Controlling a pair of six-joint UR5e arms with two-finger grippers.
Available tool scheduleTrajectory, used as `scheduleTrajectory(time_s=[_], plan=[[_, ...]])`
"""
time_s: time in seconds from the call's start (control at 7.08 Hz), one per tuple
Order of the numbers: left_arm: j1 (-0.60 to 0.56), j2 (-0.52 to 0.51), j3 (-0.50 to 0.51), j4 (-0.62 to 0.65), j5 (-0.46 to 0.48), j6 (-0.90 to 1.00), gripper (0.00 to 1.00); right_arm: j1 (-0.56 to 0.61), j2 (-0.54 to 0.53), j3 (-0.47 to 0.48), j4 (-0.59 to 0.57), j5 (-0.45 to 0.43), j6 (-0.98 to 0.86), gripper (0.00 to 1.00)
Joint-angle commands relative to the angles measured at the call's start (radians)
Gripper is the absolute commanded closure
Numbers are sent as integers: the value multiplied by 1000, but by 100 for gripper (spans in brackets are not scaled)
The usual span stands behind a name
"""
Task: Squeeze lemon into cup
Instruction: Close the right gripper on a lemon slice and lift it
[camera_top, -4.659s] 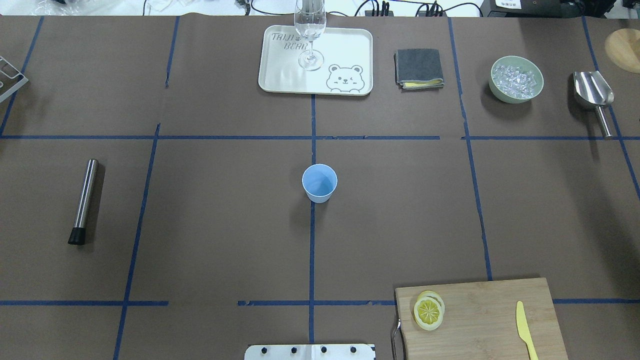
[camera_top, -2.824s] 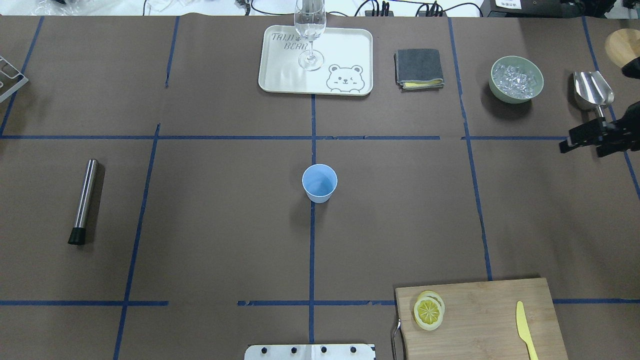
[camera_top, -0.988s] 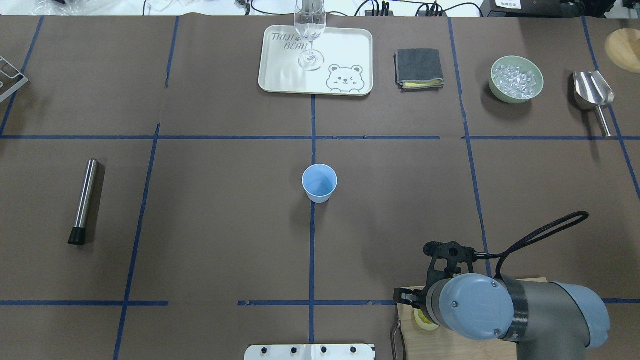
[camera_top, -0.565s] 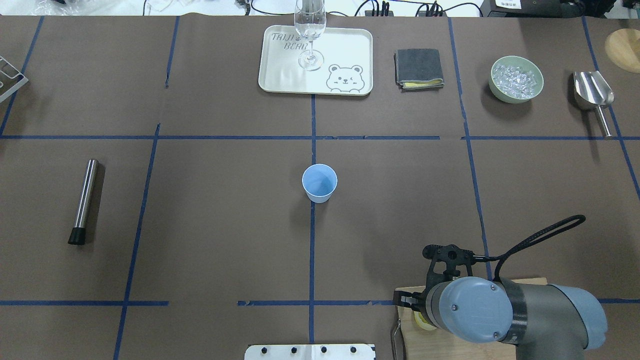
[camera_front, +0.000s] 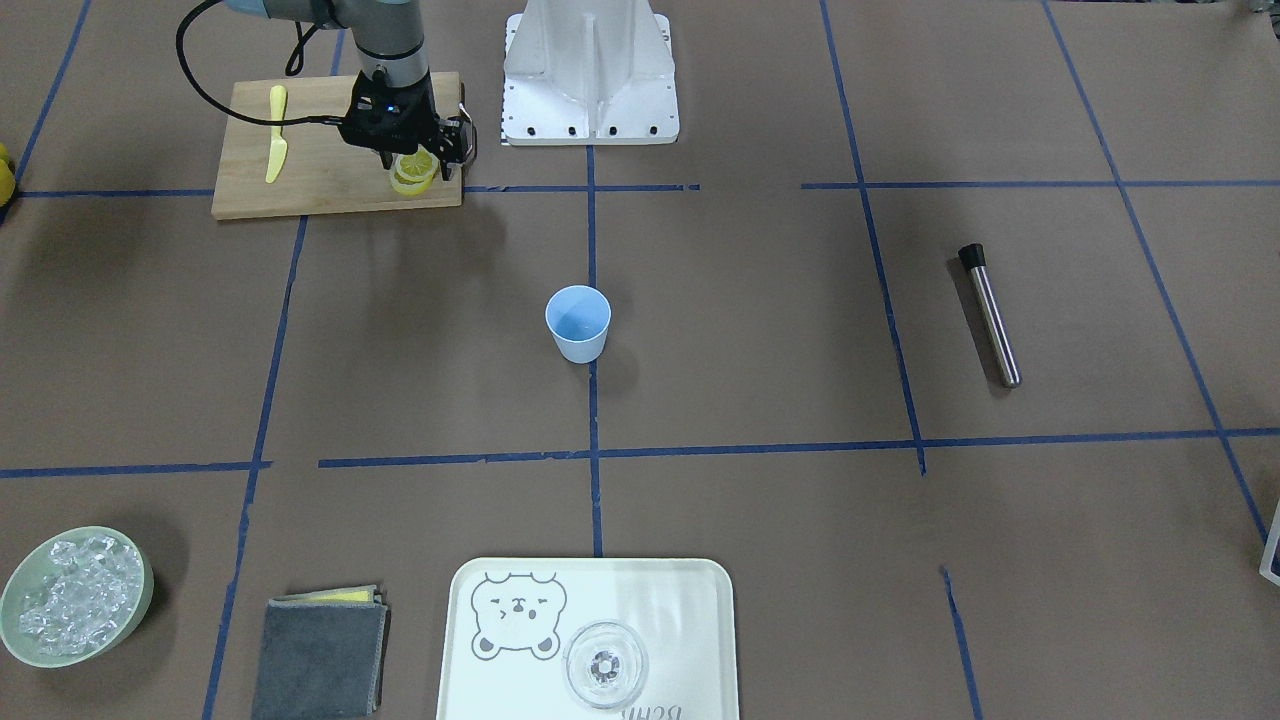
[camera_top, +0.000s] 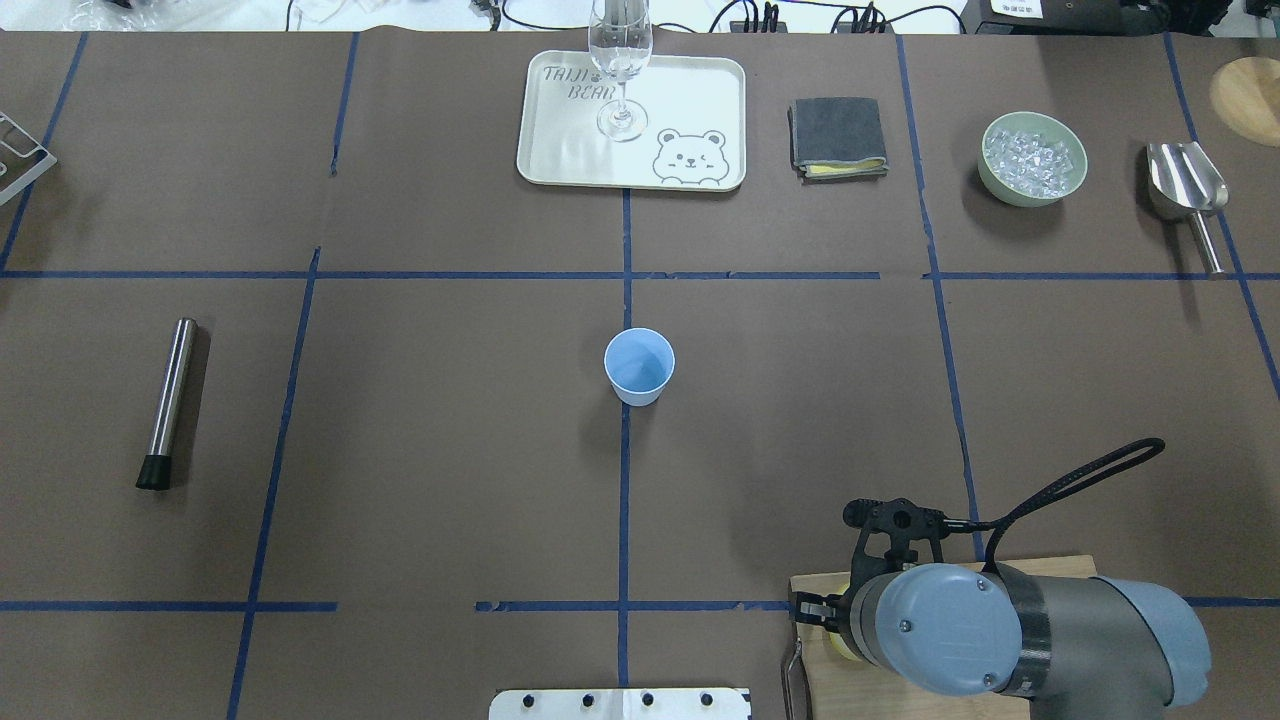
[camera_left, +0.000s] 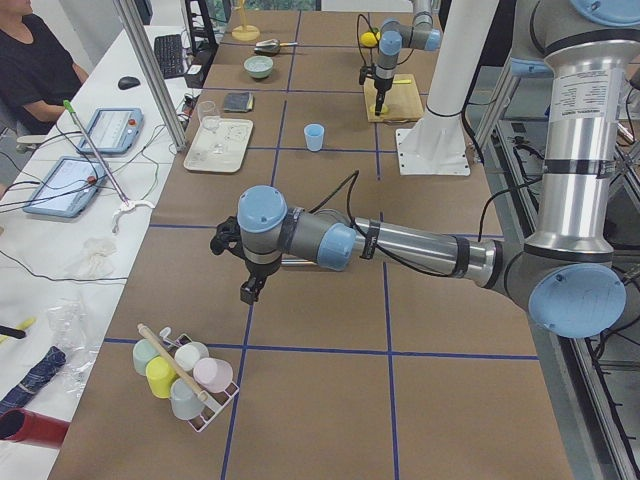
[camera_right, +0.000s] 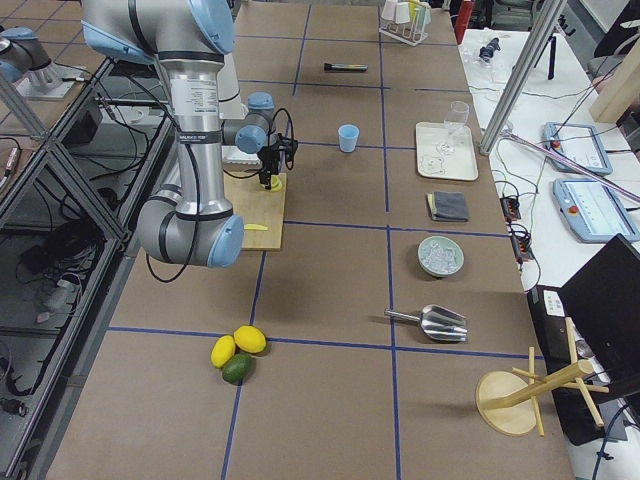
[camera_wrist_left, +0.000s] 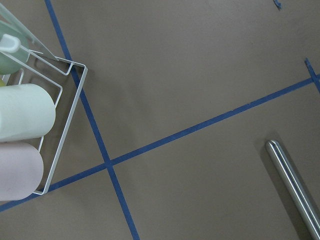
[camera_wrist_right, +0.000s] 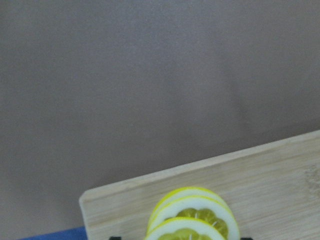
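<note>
Three stacked lemon slices (camera_front: 412, 172) lie at the corner of a wooden cutting board (camera_front: 300, 190). My right gripper (camera_front: 415, 158) hangs just over them, open, a finger on either side. In the right wrist view the slices (camera_wrist_right: 192, 220) sit at the bottom edge between the dark fingertips. In the overhead view my right wrist (camera_top: 935, 625) hides them. The light blue cup (camera_top: 639, 365) stands upright and empty at the table's middle, far from the gripper. My left gripper (camera_left: 249, 290) hovers over bare table near the cup rack; I cannot tell if it is open or shut.
A yellow plastic knife (camera_front: 276, 130) lies on the board. At the far side are a tray (camera_top: 690, 100) with a wine glass (camera_top: 620, 60), a grey cloth (camera_top: 838, 135), a bowl of ice (camera_top: 1033, 158) and a steel scoop (camera_top: 1188, 190). A steel muddler (camera_top: 168, 400) lies on the left.
My right arm came in from the right edge and now stands over the board and the lemon slices, edging toward the table's near side. The cup has not moved.
</note>
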Motion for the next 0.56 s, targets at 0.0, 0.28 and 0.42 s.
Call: scheduleTrajectory(time_s=[0.0, 0.28, 0.42], plan=[[-2, 15, -18, 3, -19, -1, 0, -4, -3, 3, -5, 2, -1, 68], [-2, 22, -27, 2, -40, -3, 0, -1, -3, 14, -5, 3, -2, 78], [-2, 22, -27, 2, -42, -3, 0, 2, -7, 43, -11, 7, -2, 78]])
